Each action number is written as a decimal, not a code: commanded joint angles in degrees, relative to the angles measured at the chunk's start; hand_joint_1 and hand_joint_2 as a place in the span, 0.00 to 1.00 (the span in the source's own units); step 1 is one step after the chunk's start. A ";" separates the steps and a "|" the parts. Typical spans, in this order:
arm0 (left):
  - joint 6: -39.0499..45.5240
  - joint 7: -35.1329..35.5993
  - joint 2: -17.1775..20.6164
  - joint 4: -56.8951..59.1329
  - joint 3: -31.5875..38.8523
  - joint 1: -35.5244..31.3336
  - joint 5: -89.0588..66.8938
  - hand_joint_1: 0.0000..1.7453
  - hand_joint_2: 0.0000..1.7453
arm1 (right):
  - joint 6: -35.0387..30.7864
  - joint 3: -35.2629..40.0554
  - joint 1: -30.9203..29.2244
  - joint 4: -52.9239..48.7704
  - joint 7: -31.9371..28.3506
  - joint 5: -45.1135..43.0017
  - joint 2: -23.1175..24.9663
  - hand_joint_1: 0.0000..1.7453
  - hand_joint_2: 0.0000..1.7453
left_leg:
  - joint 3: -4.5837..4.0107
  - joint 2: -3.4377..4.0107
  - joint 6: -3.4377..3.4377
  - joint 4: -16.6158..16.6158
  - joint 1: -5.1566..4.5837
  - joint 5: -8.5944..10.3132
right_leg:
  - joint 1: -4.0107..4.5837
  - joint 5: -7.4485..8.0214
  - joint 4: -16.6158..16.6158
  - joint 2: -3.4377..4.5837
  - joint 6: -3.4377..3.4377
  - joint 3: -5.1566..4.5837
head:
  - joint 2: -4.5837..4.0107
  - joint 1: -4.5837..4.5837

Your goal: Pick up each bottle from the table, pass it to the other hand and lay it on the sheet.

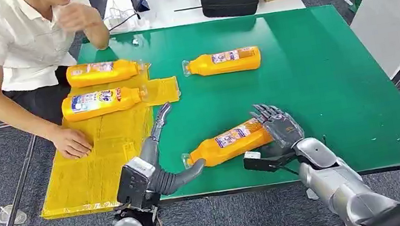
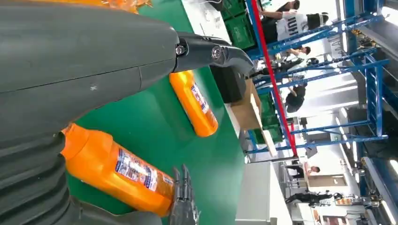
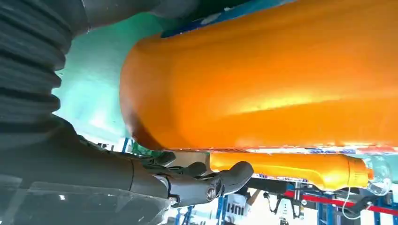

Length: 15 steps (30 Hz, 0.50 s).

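Counting from the head view, 2 bottles (image 1: 96, 73) lie on the yellow sheet (image 1: 101, 160); 1 bottle (image 1: 224, 61) waits on the green counter (image 1: 334, 84). Right robot hand (image 1: 277, 128) is open at the near bottle (image 1: 227, 143); left robot hand (image 1: 158, 151) hovers spread, holding nothing. Right wrist view: fingers (image 3: 206, 183) are open beside that bottle (image 3: 263, 79). About half remains.

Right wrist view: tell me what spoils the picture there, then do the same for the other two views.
Right wrist view: the near bottle is so close it looks soft, with a bright glare streak along it. Left wrist view: windows behind are blown out white, and the left hand is a dark mass. Head view: evenly lit and sharp, soft shadows under the right hand on the table.
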 commanded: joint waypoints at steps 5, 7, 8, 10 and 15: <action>0.11 0.03 0.82 3.42 -1.17 -1.55 0.44 0.00 1.00 | 1.47 3.28 0.23 4.40 1.62 1.18 0.78 0.00 1.00 | 0.19 -0.05 -0.04 -0.04 0.04 -0.01 | 0.05 0.00 -0.05 -0.04 -0.12 0.19 | 0.00 0.00; 0.11 0.03 0.82 3.42 -1.17 -1.55 0.44 0.00 1.00 | 1.47 3.28 0.23 4.40 1.62 1.18 0.78 0.00 1.00 | 0.20 -0.08 -0.06 -0.04 0.09 -0.01 | 0.09 0.01 -0.08 -0.06 -0.17 0.21 | 0.00 0.00; 0.11 0.03 0.83 3.43 -1.14 -1.63 0.45 0.00 1.00 | 1.91 3.55 0.00 4.63 2.04 1.50 0.93 0.00 1.00 | 0.23 -0.10 -0.08 -0.03 0.10 -0.03 | 0.11 -0.01 -0.08 -0.07 -0.22 0.26 | 0.00 0.00; 0.13 0.04 0.82 3.46 -1.15 -1.65 0.45 0.00 1.00 | 2.25 3.85 -0.08 4.86 2.38 1.81 1.22 0.00 1.00 | 0.24 -0.05 -0.09 -0.03 0.09 -0.04 | 0.10 0.01 -0.07 -0.03 -0.23 0.25 | 0.00 0.00; 0.54 0.14 0.69 4.08 -0.88 -1.90 0.47 0.00 1.00 | 3.92 3.46 -0.48 5.47 1.52 0.87 2.03 0.00 1.00 | 0.25 -0.05 -0.10 -0.02 0.11 -0.04 | 0.13 0.05 -0.07 -0.03 -0.31 0.26 | 0.00 0.00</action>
